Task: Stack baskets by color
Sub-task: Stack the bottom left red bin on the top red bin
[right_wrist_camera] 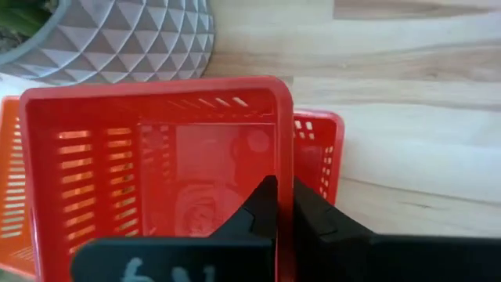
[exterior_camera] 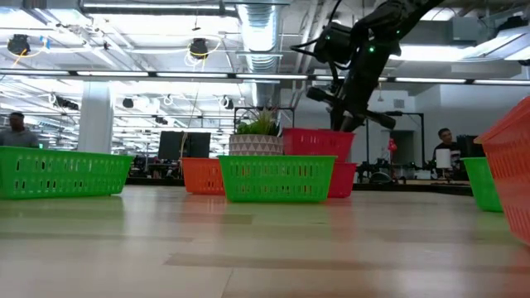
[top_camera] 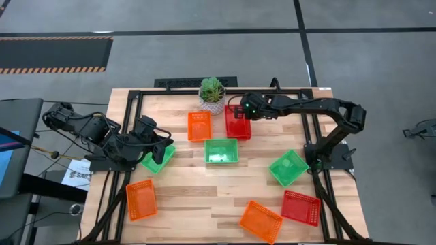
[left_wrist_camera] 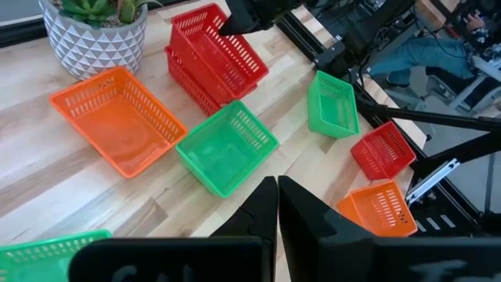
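Note:
My right gripper (top_camera: 240, 114) is shut on the upper of two red baskets (top_camera: 237, 122), which it holds over the lower red basket (right_wrist_camera: 317, 153) beside the potted plant (top_camera: 212, 93). An orange basket (top_camera: 199, 126) lies just left of them and a green basket (top_camera: 222, 151) nearer the table's middle. My left gripper (top_camera: 162, 144) hangs shut, holding nothing, above a green basket (top_camera: 157, 160) at the table's left. More baskets lie about: orange (top_camera: 142, 199), orange (top_camera: 260, 221), red (top_camera: 300, 207), green (top_camera: 288, 167). My right gripper holds the upper red basket by the rim of its right side wall (right_wrist_camera: 285, 160), one finger inside the basket and one outside. The fingers slant down at it from above and from the table's right. The basket hangs over the lower red one (exterior_camera: 341, 178), slightly askew.
The plant's white pot (right_wrist_camera: 117, 35) stands close behind the red stack at the far edge. A black frame (top_camera: 136, 95) runs round the tabletop. Bare wood lies in the middle near part of the table (top_camera: 204, 197). People sit in the room beyond.

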Controlling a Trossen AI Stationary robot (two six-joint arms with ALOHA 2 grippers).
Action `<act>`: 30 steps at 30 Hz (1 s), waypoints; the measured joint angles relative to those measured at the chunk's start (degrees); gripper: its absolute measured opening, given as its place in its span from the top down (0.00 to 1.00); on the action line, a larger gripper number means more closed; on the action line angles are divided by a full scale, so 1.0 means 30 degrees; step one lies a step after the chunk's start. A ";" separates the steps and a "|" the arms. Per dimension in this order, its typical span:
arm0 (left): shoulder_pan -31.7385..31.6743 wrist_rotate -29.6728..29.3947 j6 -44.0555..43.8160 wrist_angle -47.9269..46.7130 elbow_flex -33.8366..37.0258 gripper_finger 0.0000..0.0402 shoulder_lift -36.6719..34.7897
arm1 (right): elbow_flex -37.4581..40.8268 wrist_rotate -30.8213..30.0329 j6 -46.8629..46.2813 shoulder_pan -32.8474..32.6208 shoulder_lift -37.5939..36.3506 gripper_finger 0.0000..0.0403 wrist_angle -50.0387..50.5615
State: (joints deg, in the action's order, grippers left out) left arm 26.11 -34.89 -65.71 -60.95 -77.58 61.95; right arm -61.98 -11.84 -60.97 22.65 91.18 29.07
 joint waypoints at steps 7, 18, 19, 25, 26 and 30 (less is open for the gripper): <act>0.0000 0.0000 -0.0030 0.0000 0.0000 1.00 0.0000 | 0.0203 -0.0063 -0.0007 0.0001 0.0000 0.91 0.0105; 0.0000 0.0000 -0.0037 0.0004 0.0000 1.00 -0.0003 | 0.0772 0.0056 -0.0070 0.0127 0.0000 0.91 0.0202; 0.0000 0.0004 -0.0037 0.0000 0.0000 1.00 -0.0005 | 0.0772 0.0249 -0.0066 0.0175 0.0000 0.90 0.0148; 0.0000 0.0001 -0.0037 0.0007 0.0000 1.00 -0.0001 | 0.0772 0.0433 -0.0025 0.0265 0.0000 0.83 0.0106; 0.0000 0.0007 -0.0033 0.0004 0.0000 1.00 -0.0001 | 0.0772 0.0440 -0.0022 0.0262 0.0000 0.82 0.0106; 0.0000 0.0000 -0.0033 0.0007 0.0000 1.00 -0.0004 | 0.0772 0.0491 -0.0015 0.0262 0.0000 0.77 0.0105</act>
State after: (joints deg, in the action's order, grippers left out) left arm 26.11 -34.89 -65.81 -60.93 -77.58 61.94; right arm -59.66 -10.37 -61.01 23.44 91.18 29.38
